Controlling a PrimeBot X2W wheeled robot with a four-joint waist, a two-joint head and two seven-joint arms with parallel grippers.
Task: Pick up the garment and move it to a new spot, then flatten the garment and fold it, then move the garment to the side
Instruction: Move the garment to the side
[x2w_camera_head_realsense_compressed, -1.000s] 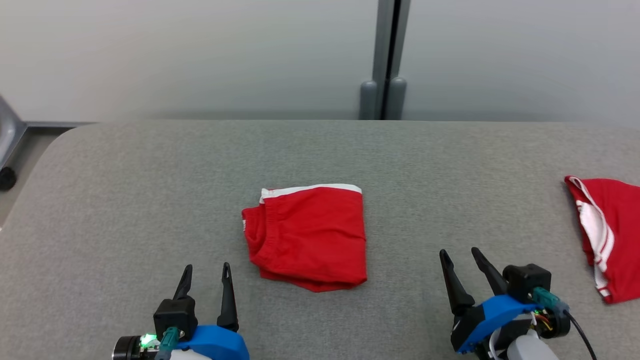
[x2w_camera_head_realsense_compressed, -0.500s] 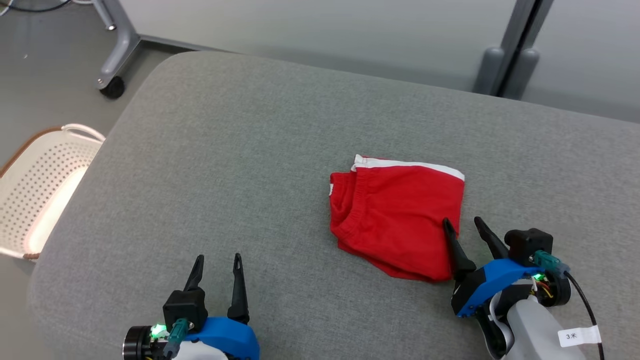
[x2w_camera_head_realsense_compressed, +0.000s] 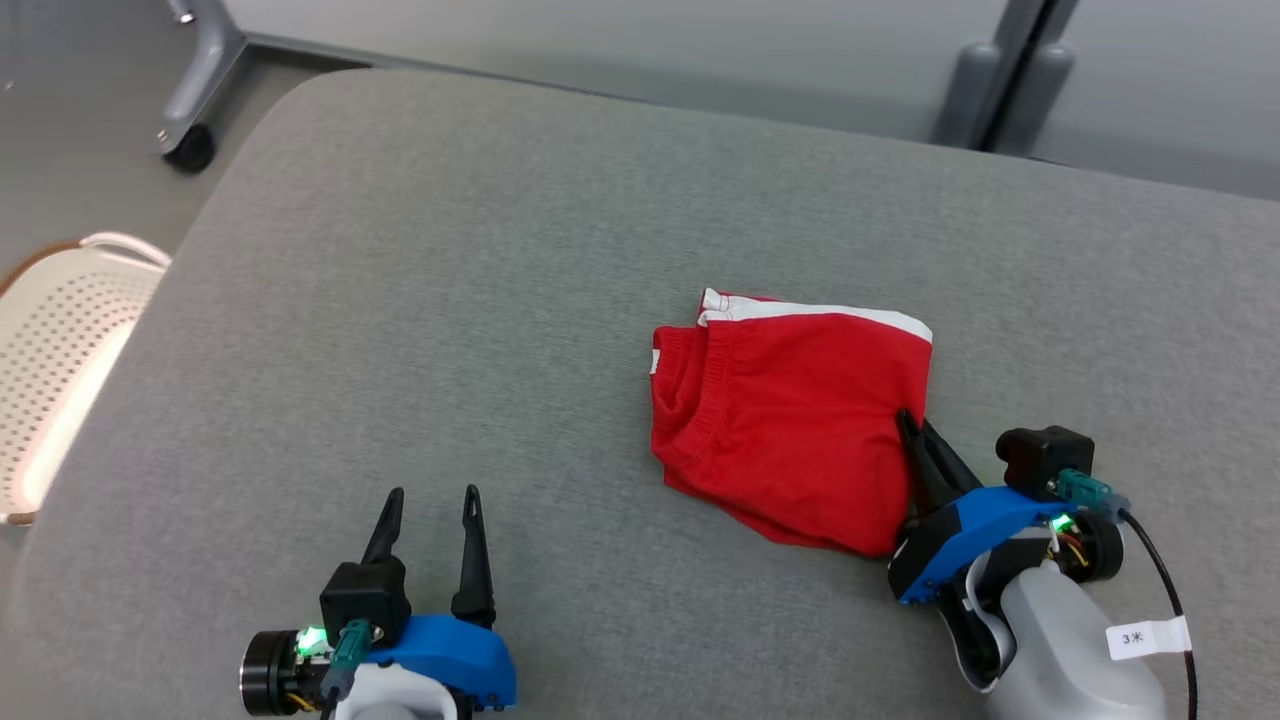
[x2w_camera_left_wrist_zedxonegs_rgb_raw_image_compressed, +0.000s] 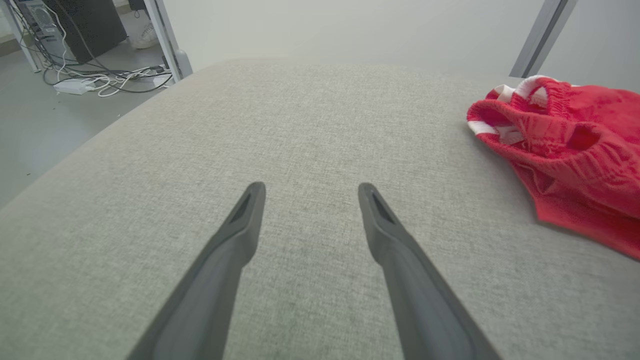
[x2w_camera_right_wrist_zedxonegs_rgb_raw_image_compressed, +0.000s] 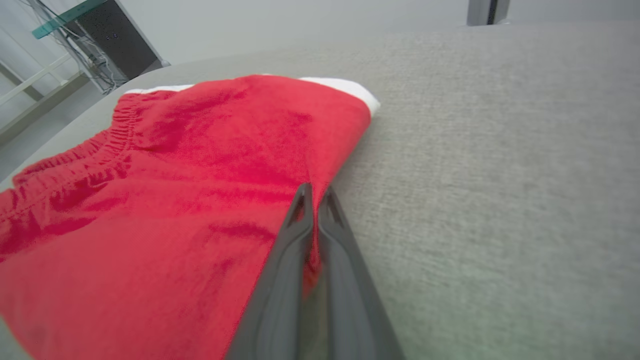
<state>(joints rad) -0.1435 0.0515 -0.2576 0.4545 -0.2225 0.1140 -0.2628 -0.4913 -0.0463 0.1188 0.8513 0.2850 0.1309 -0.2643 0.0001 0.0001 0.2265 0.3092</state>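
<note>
On the grey padded table (x2w_camera_head_realsense_compressed: 400, 250), right of centre: folded red shorts (x2w_camera_head_realsense_compressed: 790, 420), white trim along the far edge. Right pincer (x2w_camera_head_realsense_compressed: 915, 435): fingers together, clamped on the shorts' right edge. Left pincer (x2w_camera_head_realsense_compressed: 433, 491): fingers apart, over bare table, well apart from the shorts. Risk: the pinch looks thin, perhaps the top layer only. A one-sided drag could peel the fold open or let the cloth slip out.
</note>
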